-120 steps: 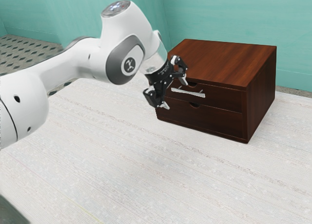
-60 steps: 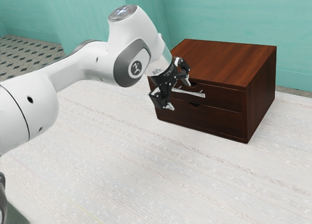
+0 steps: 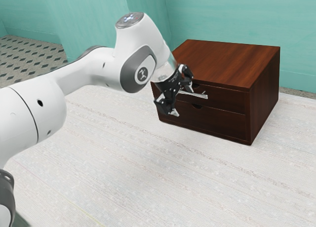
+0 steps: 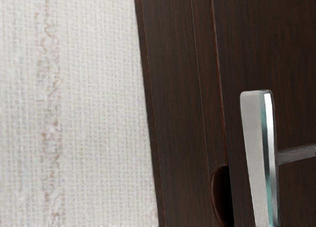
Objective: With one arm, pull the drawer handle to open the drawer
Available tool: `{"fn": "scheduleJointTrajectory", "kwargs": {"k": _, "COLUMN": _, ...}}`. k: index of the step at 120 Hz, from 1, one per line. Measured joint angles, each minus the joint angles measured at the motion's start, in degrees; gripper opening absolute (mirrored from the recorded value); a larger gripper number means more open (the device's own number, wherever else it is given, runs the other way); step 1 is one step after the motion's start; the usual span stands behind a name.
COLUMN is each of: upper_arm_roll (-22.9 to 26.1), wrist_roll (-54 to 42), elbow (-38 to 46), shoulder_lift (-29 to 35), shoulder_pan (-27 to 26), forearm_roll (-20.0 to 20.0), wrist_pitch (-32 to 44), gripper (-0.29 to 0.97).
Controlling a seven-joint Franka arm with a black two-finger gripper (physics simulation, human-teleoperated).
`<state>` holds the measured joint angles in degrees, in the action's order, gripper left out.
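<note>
A dark wooden cabinet (image 3: 227, 61) with two drawers is seen on the pale table surface (image 3: 148, 163), toward the exterior view's right. The arm (image 3: 98, 71) is stretched in from the exterior view's left, and the black gripper (image 3: 180, 98) is held against the front of the upper drawer (image 3: 224, 98). Its two fingers are spread wide apart, one above and one below the near end of the silver drawer handle (image 3: 198, 94), so that this end lies between them. Nothing is clasped; whether either finger touches the bar cannot be told. The rest of the handle runs away from the hand toward the exterior view's right. The upper drawer's front is seen level with the lower drawer (image 3: 212, 121). In the wrist view the bar is shown close before the hand, against dark wood.
</note>
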<state>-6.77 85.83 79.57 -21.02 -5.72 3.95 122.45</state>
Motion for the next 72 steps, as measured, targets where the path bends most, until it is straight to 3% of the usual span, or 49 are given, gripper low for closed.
{"fn": "scheduleJointTrajectory", "kwargs": {"k": 18, "upper_arm_roll": 0.0, "wrist_roll": 0.2, "elbow": 0.0, "shoulder_lift": 0.2, "shoulder_pan": -0.1, "forearm_roll": 0.0, "wrist_pitch": 0.1, "gripper": 0.52}}
{"fn": "scheduleJointTrajectory", "kwargs": {"k": 52, "upper_arm_roll": -0.1, "wrist_roll": 0.5, "elbow": 0.0, "shoulder_lift": 1.0, "shoulder_pan": -0.3, "forearm_roll": 0.1, "wrist_pitch": -0.5, "gripper": 0.09}}
{"fn": "scheduleJointTrajectory", "kwargs": {"k": 72, "upper_arm_roll": -0.3, "wrist_roll": 0.7, "elbow": 0.0, "shoulder_lift": 1.4, "shoulder_pan": -0.3, "forearm_roll": 0.2, "wrist_pitch": -1.2, "gripper": -0.03}}
